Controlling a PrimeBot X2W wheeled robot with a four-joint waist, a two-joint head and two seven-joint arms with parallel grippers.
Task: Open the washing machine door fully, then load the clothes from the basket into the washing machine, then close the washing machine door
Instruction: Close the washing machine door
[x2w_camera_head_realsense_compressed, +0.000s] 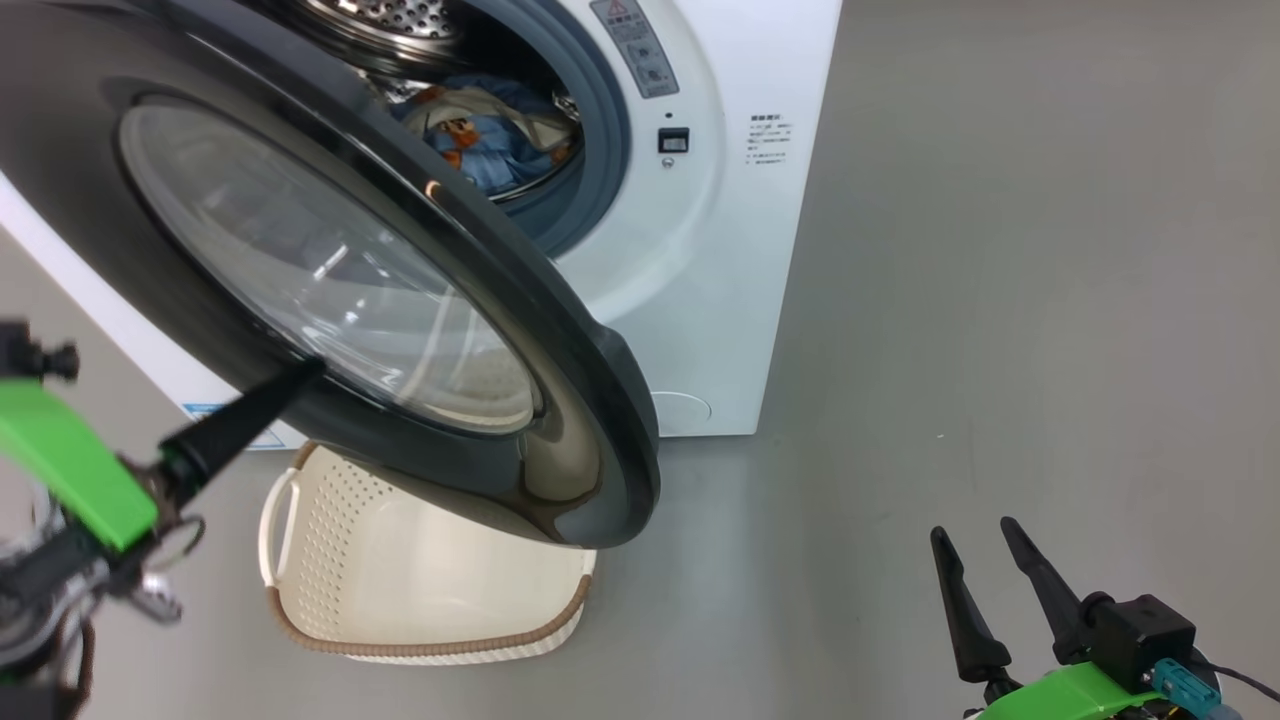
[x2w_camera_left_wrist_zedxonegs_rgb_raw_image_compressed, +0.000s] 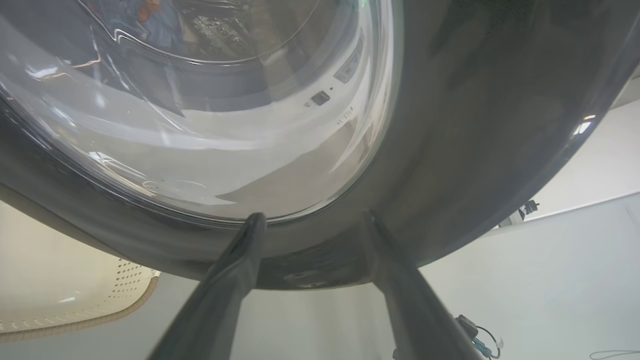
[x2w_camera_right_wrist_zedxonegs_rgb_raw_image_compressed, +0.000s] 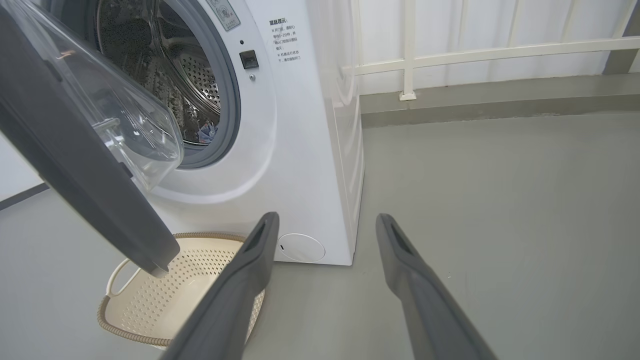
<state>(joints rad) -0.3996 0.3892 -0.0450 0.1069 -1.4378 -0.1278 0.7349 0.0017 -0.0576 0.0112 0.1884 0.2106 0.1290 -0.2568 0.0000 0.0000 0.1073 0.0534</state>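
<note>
Black, the 2 fingers of the left gripper (x2w_camera_left_wrist_zedxonegs_rgb_raw_image_compressed: 310, 220) stand wide apart and hold nothing; their tips seem to touch the outer face of the washing machine door (x2w_camera_head_realsense_compressed: 590, 400), at the lower edge of its window. The right gripper (x2w_camera_head_realsense_compressed: 973, 530) is also wide and empty, at the near right, well apart from the machine.

The door stands partly open at the left, above the basket (x2w_camera_head_realsense_compressed: 400, 570), which looks empty. The clothes (x2w_camera_head_realsense_compressed: 490, 140) lie inside the washing machine (x2w_camera_head_realsense_compressed: 720, 250). I judge that opening and loading are done and only closing is left. The door has a glossy dark rim and a bulging clear glass.
</note>
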